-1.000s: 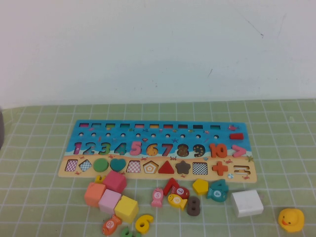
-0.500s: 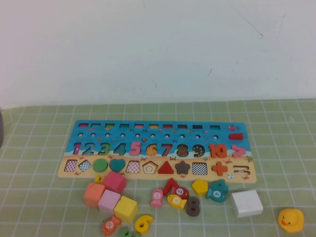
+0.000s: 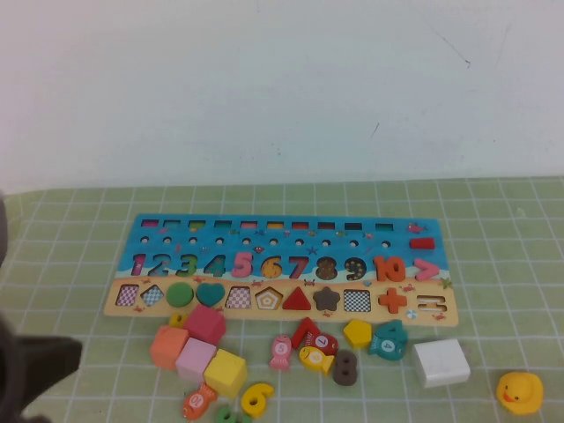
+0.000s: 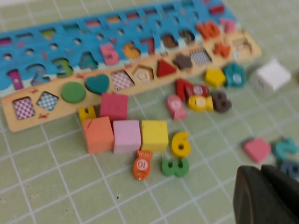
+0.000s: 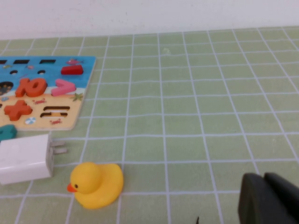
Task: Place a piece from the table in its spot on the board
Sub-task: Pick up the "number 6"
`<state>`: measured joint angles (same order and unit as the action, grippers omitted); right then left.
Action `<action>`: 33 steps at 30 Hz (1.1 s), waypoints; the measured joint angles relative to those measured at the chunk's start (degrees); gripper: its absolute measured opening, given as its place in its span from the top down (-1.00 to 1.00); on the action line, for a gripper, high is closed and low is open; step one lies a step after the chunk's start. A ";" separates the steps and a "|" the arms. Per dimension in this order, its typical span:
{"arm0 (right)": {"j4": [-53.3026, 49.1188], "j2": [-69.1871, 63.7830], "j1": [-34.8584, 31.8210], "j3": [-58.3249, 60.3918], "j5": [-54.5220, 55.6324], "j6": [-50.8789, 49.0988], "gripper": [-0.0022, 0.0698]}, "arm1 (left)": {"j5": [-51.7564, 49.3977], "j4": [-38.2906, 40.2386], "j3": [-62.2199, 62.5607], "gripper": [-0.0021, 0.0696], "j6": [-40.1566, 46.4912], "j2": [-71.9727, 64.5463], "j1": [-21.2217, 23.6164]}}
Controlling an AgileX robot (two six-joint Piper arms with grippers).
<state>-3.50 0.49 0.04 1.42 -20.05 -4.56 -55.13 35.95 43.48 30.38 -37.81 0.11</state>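
Now the approach: left gripper (image 4: 266, 196), fingers pressed together, hangs high up, well to the left of the small flat yellow wooden numeral 6 (image 4: 181, 144) and must spread before carrying it to the long blue-and-tan wooden puzzle board (image 3: 132, 231), while the right gripper (image 5: 271, 198), fingers also together, sits well apart by the yellow rubber duck (image 5: 96, 184).

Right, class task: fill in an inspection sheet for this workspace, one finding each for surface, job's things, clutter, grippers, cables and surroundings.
Surface: green checked mat covers the table.
Job's things: yellow 6 lies loose on the mat, on the robot's side of the board; the board's 6 slot looks unfilled.
Clutter: coloured cubes, fish pieces, white charger, rubber duck.
Grippers: left gripper shut, holding nothing, above the mat near the loose pieces; right gripper near the duck, empty.
Cables: nothing seen.
Surroundings: plain pale wall behind the table.
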 joint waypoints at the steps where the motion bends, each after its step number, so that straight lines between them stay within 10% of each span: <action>1: 0.00 0.00 0.00 0.00 0.00 0.00 0.94 | -0.66 -0.74 1.78 0.94 0.77 -2.67 -1.04; 17: 0.00 0.00 0.00 0.00 0.00 0.00 0.94 | -5.05 -35.02 13.73 0.94 -23.45 -31.19 -35.79; 28: 0.00 0.00 0.00 0.00 -0.10 0.00 0.94 | 0.55 -35.95 16.77 0.92 -26.60 -48.08 -40.46; 33: 0.00 0.00 0.00 0.00 -0.10 0.00 0.94 | 3.50 -35.52 17.86 0.59 -28.07 -53.24 -40.46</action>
<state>-3.50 0.49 0.04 1.42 -20.14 -4.56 -51.63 0.43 61.33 2.31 -91.06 -40.35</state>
